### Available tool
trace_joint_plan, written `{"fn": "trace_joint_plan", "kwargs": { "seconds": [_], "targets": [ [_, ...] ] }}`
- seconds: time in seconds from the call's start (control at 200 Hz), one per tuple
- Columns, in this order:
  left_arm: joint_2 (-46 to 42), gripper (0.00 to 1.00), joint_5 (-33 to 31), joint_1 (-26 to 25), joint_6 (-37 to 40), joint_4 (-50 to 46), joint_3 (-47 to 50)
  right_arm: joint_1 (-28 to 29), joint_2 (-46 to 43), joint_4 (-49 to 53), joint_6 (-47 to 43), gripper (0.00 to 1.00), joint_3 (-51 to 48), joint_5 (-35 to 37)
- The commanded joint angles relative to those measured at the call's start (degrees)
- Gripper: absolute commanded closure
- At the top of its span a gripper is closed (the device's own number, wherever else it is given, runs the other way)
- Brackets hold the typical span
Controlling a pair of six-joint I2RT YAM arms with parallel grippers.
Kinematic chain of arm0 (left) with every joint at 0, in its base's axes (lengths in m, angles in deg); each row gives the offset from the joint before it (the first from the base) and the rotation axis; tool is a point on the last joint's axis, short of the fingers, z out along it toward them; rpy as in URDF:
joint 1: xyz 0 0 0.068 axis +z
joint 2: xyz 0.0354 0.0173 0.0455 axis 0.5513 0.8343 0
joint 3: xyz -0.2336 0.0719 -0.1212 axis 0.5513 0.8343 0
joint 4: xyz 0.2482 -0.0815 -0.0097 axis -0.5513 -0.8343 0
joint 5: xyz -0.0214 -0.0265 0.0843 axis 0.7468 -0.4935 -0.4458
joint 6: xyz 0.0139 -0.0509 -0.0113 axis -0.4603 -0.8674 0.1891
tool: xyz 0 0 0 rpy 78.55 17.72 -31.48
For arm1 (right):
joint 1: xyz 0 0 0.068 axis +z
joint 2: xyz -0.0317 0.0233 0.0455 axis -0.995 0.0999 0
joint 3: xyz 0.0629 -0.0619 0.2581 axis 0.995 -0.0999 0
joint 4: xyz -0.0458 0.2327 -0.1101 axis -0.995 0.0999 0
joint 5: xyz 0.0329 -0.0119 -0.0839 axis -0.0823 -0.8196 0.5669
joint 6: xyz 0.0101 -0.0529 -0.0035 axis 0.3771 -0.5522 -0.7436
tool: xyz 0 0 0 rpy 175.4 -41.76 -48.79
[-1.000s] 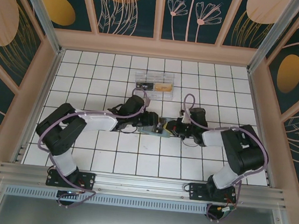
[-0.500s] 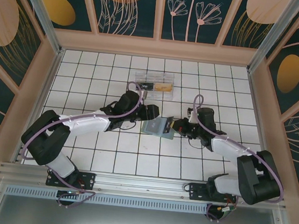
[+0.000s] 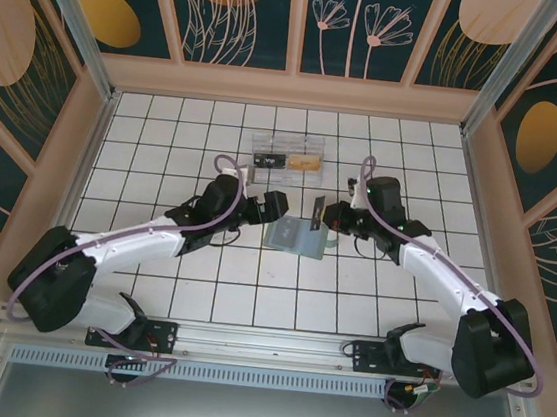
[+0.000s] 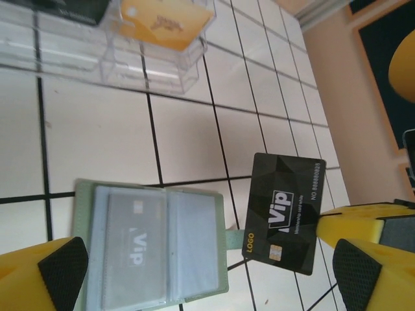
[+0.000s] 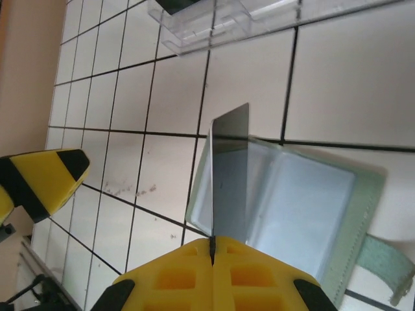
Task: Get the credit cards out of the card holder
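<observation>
Right end effector (image 5: 211, 241) clamps a black card (image 5: 230, 175), freed from the open card holder (image 4: 152, 249); left end effector (image 3: 274, 208) spread apart. Next, probably: set it aside.

My left hand (image 3: 272, 208) opened wide and let go of the card holder (image 3: 293, 237), backing off to its left. My right hand (image 3: 332, 215) pulled the black card (image 4: 285, 220) clear of it, above its right edge.
</observation>
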Motion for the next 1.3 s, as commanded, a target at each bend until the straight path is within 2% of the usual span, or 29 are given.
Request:
{"fn": "trace_joint_plan", "kwargs": {
  "seconds": [0.0, 0.305, 0.566, 0.761, 1.076, 1.296],
  "targets": [
    [-6.2, 0.01, -7.3, 0.5, -0.5, -2.5, 2.4, 3.4, 3.2, 8.5, -9.0, 1.00, 7.6, 6.7],
    [-29.3, 0.01, -20.1, 1.2, -0.1, -9.6, 10.4, 11.2, 19.5, 20.5, -25.5, 1.00, 29.9, 21.1],
    [-44.0, 0.01, -24.2, 1.3, 0.2, -15.6, 15.3, 17.0, 31.2, 24.1, -40.6, 1.00, 43.6, 31.1],
    [-49.8, 0.01, -25.0, 1.4, 0.1, -19.1, 16.9, 20.2, 40.2, 27.5, -48.2, 1.00, 54.1, 41.3],
    [-53.1, 0.01, -24.7, 1.3, -0.4, -20.8, 18.1, 20.7, 45.2, 23.5, -54.7, 1.00, 59.4, 46.7],
    [-52.9, 0.01, -24.8, 1.3, -0.4, -20.7, 18.4, 20.4, 46.8, 22.1, -56.0, 1.00, 60.9, 46.9]
  ]
}}
